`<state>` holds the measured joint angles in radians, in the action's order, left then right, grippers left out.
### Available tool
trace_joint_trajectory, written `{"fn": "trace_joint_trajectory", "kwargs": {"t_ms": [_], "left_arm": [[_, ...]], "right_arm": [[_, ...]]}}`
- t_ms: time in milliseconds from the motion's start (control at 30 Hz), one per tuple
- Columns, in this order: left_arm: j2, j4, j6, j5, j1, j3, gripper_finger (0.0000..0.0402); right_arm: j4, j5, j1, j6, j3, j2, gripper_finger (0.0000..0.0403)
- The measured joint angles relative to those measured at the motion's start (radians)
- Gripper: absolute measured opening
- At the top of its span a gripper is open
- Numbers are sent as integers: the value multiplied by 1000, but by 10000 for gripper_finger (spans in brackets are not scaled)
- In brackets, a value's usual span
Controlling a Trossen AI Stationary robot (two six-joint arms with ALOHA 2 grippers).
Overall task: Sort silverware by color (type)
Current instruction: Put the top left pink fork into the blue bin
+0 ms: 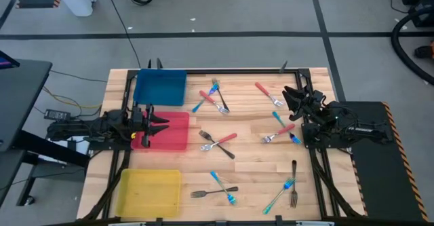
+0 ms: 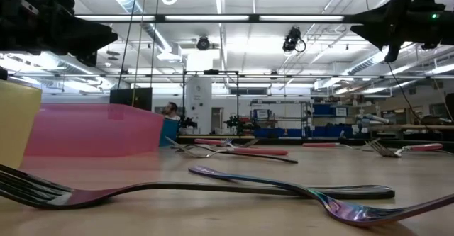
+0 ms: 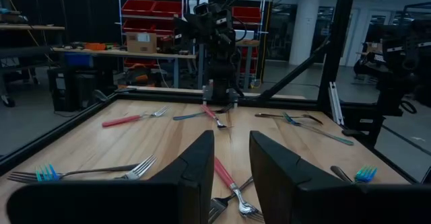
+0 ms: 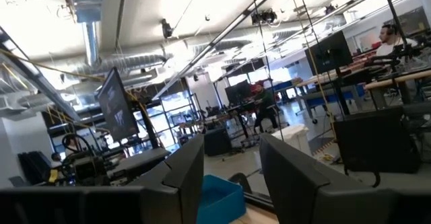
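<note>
The silverware lies scattered flat on the wooden table (image 1: 251,155). There are red-handled forks (image 1: 268,93) (image 1: 227,139), blue-handled forks (image 1: 220,182) (image 1: 279,195) and dark metal forks (image 1: 293,182) (image 1: 213,192). Some of them cross one another, as in the cluster (image 1: 213,97) at the far middle. My left gripper (image 1: 165,125) hovers level over the red tray (image 1: 178,139), open and empty; its fingers (image 3: 202,163) point across the table. My right gripper (image 1: 285,96) is raised at the right side. It is tipped upward, open (image 4: 232,163), and nothing is between its fingers.
Three trays line the left side: a blue one (image 1: 160,88) far, the red one in the middle, and a yellow one (image 1: 149,191) near. A dark frame rail (image 1: 224,70) borders the table. Beyond the table are shelves and workbenches, and people sit far off.
</note>
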<state>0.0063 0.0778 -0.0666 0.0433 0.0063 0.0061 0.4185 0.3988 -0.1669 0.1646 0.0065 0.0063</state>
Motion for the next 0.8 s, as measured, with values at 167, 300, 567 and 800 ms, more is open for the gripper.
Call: {"fn": "trace_joint_trajectory", "kwargs": {"t_ms": [167,300,567,800], "left_arm": [[0,0,0,0,0,0,96],[0,0,0,0,0,0,96],[0,0,0,0,0,0,96],[0,0,0,0,0,0,96]], "right_arm": [[2,0,0,-7,0,0,152],[9,0,0,0,0,0,152],[21,0,0,-5,0,0,152],[-24,0,0,43,0,0,152]]}}
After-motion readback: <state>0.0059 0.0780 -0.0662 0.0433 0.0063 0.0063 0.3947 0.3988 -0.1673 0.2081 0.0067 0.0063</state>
